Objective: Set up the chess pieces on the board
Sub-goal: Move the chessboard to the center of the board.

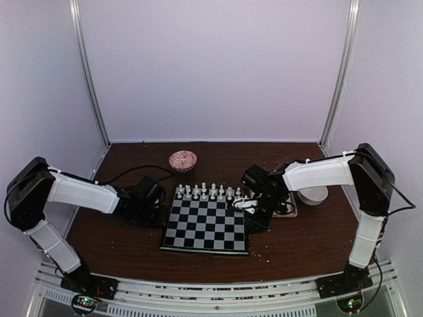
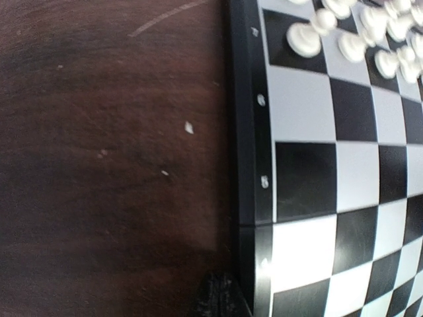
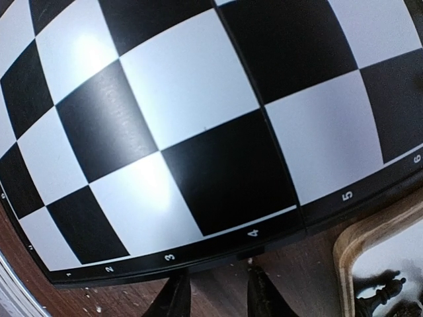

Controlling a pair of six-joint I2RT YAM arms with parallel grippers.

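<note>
1. Board (image 1: 206, 231): flat and chequered with a thin black rim, lying mid-table (image 1: 119, 238); most squares are bare.
2. White pieces (image 1: 203, 192): standing in two rows along the board's far edge (seen closer in the left wrist view, at the board's top corner).
3. Black pieces (image 3: 383, 294): a few lie in the wooden-rimmed tray (image 3: 350, 244), just beside the board's right rim by the numbers 5 and 6.
4. Left gripper (image 2: 218, 297): clenched with nothing in it, its dark tip low over the table and just beside the board's left rim.
5. Right gripper (image 3: 218, 300): fingers (image 3: 175, 300) parted with nothing between them, poised over the board's right rim, next to the tray.
6. Pink dish (image 1: 183, 160): beyond the board's far edge, well apart from it.
7. White bowl (image 1: 312, 195): to the right of the board, past the tray.
8. Pale crumbs (image 2: 189, 127): scattered on the table left of the board.
</note>
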